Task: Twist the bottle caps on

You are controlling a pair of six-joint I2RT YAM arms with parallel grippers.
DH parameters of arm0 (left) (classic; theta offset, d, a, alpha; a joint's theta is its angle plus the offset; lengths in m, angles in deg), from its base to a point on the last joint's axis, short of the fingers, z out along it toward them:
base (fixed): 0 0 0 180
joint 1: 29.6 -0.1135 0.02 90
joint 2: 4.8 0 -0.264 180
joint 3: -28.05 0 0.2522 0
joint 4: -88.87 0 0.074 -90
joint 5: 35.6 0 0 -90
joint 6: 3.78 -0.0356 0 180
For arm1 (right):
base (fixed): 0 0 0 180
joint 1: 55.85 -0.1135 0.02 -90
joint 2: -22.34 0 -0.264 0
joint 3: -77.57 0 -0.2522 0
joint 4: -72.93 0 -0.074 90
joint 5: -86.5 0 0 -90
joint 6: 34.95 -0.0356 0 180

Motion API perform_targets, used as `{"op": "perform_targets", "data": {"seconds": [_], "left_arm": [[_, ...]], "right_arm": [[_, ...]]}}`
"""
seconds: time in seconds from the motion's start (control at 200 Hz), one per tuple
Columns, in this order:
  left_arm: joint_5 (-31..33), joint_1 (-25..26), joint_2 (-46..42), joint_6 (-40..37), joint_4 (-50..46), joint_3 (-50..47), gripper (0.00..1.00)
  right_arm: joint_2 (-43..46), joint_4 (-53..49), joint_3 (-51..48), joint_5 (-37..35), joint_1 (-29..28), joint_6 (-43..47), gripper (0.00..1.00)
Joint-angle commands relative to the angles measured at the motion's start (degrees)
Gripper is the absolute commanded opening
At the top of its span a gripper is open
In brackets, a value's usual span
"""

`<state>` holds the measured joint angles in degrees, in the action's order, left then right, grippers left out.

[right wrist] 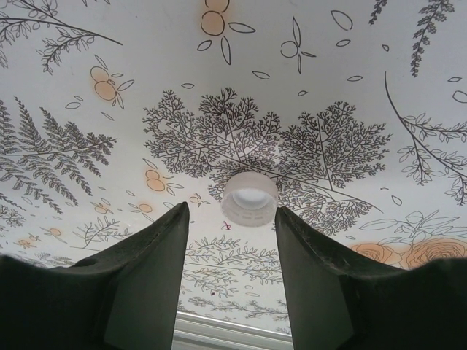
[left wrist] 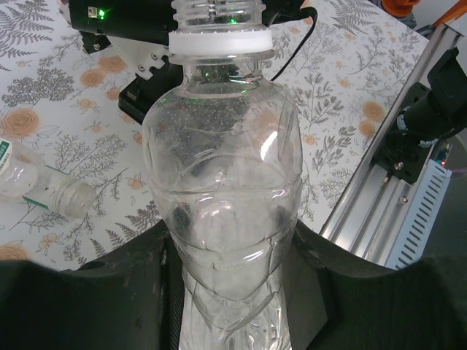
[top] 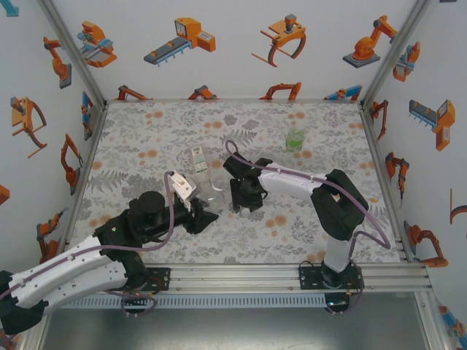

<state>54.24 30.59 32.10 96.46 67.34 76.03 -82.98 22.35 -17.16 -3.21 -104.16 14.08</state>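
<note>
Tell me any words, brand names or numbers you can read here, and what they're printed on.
None can be read.
Label on the lying bottle: print too small and blurred.
Green label on the standing bottle: too small.
Clear bottle, cap: no print seen.
Wall stickers: pictures, no words.

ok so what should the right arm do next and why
Probably ease the right gripper forward and down until its open fingers straddle the white cap, then close. The cap lies open side up on the table, just beyond the fingertips. The plain bottle clamped in the left gripper has a bare threaded neck waiting for it.
</note>
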Motion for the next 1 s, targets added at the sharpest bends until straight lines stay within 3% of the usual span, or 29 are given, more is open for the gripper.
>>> {"op": "perform_targets", "data": {"seconds": [0.0, 0.996], "left_arm": [[0.5, -0.4, -0.9, 0.9, 0.9, -0.5, 0.00], [1.1, -0.5, -1.8, 0.9, 0.5, -0.7, 0.00]], "right_arm": [[0.6, -0.2, -0.2, -0.9, -0.3, 0.0, 0.49], [1.2, -1.4, 1.0, -1.9, -0.3, 0.2, 0.47]]}}
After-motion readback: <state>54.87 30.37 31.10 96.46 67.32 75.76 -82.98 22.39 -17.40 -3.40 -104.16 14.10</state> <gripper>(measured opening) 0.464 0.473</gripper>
